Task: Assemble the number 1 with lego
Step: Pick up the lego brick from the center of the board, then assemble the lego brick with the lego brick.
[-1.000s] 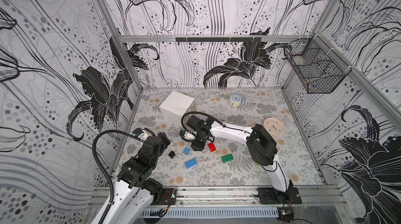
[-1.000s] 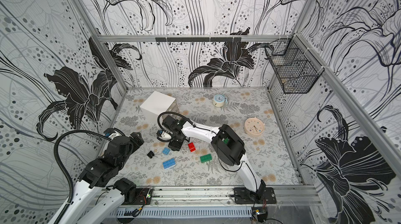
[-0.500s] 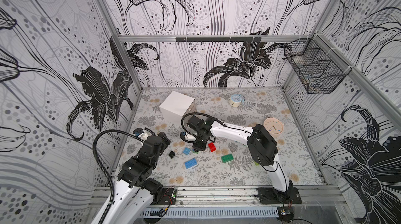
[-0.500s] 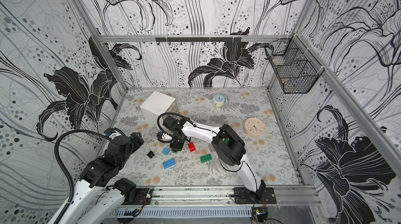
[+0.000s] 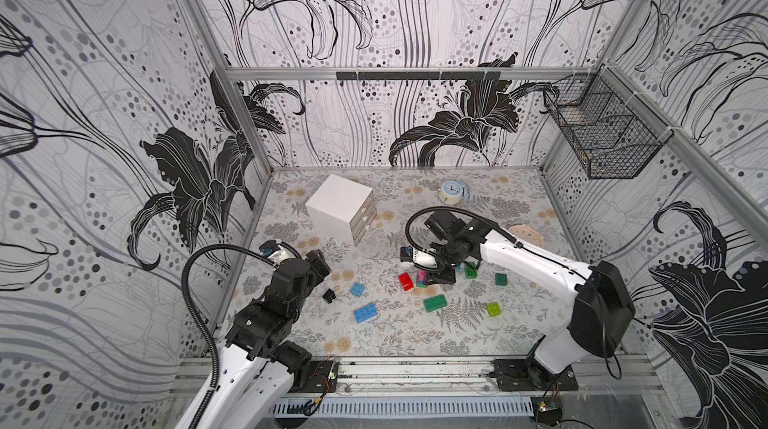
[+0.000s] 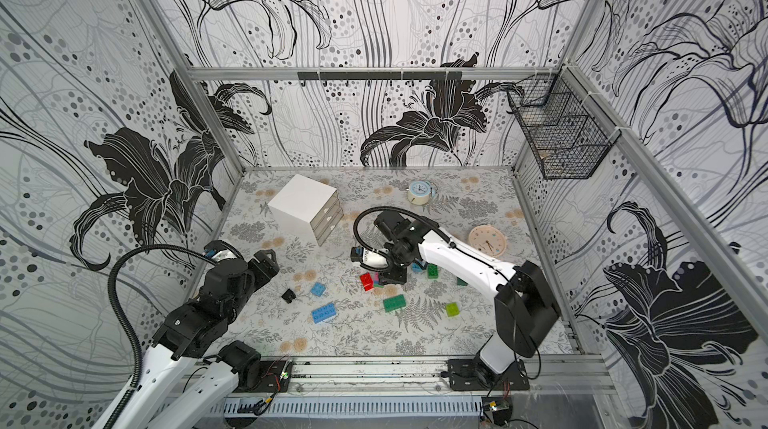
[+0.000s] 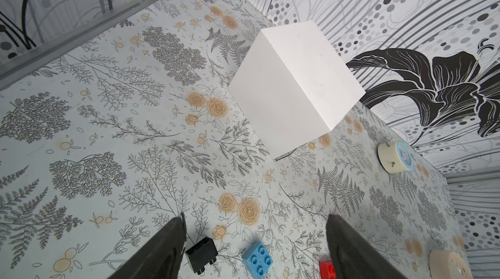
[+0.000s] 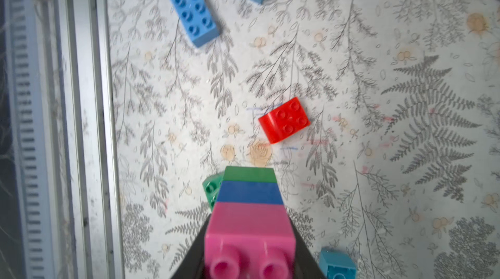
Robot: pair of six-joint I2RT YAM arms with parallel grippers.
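My left gripper [image 7: 255, 219] hangs with its fingers [image 7: 165, 245] spread wide and empty. The black brick [image 7: 201, 254] lies on the table [image 7: 108, 129] just beside one fingertip, and the light blue square brick [image 7: 258, 257] lies between the two. My right gripper [image 8: 249, 264] pinches the pink brick [image 8: 249, 226] from both sides. It is the topmost of three, with a blue brick [image 8: 250, 192] and a green brick [image 8: 250, 174] under it; I cannot tell whether the green one touches the table. The red brick [image 8: 284, 119] lies loose just beyond the green one. I judge the stem of the 1 is partly built, and the next move is to carry it toward the right and let it go.
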